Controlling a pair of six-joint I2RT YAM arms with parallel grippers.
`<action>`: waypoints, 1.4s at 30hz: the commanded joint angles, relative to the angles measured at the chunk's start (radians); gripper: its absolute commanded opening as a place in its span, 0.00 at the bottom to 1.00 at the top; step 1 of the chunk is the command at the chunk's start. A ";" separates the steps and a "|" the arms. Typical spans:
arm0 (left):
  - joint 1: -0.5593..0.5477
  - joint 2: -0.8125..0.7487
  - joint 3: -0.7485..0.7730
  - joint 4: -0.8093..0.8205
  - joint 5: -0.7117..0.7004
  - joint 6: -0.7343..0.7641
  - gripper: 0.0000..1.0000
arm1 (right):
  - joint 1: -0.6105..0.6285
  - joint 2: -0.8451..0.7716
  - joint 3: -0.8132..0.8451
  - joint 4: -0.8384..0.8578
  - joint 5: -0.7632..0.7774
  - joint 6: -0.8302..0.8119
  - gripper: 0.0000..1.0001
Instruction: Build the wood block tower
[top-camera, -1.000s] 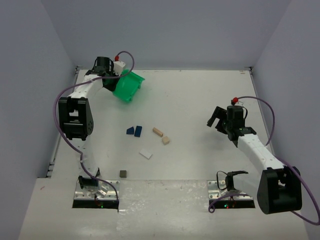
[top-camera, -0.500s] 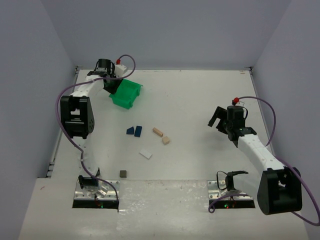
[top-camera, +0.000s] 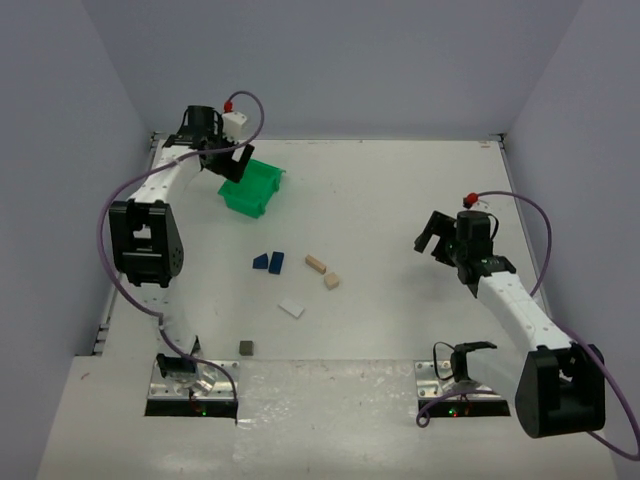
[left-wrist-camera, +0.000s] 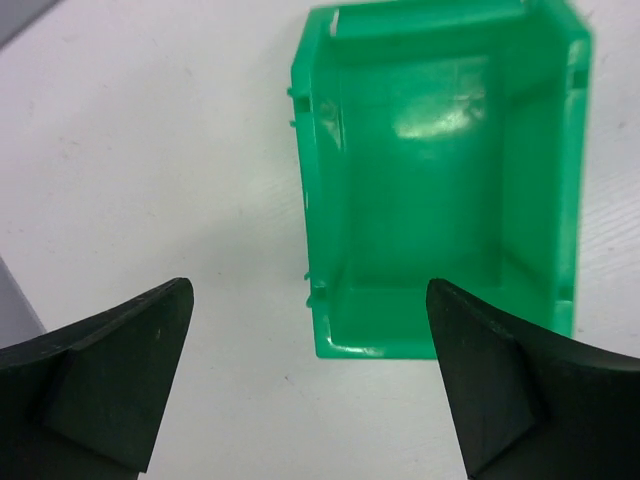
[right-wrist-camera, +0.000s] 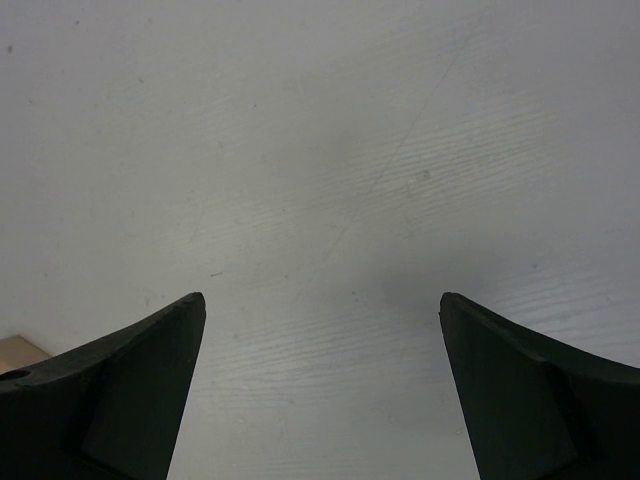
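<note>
left gripper (top-camera: 222, 160) just let go: jaws wide, above green bin (top-camera: 252, 187), now upright on worktop (top-camera: 400, 200) at 11 o'clock. right gripper (top-camera: 432, 238) open, empty, 3 o'clock. Blue wedge (top-camera: 261, 262), tan cube (top-camera: 331, 281), white slab (top-camera: 292, 308), dark cube (top-camera: 245, 347) loose mid-worktop. No tower yet, stacking can start.

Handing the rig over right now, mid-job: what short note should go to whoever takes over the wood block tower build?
Left gripper: open, empty, beside the green plastic bin, which sits upright and empty at the far left of the table.
Right gripper: open, empty, over bare table on the right.
Blocks: all loose mid-table. Two blue wood pieces lie side by side, with the tan wood bar and tan wood cube to their right. The white wood slab is nearer the bases, and the dark wood cube is nearest them.
Done: nothing stacked.
Left: the whole tower.
</note>
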 joint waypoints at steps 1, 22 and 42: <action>-0.020 -0.214 0.063 0.062 0.081 -0.110 1.00 | 0.001 -0.061 0.011 0.093 -0.100 -0.047 0.99; -0.230 -0.815 -0.880 0.783 -0.398 -0.961 1.00 | 0.462 0.285 0.255 0.208 -0.290 -0.439 0.99; -0.230 -0.847 -0.981 0.803 -0.523 -1.004 1.00 | 0.652 0.856 0.693 0.004 -0.289 -0.558 0.47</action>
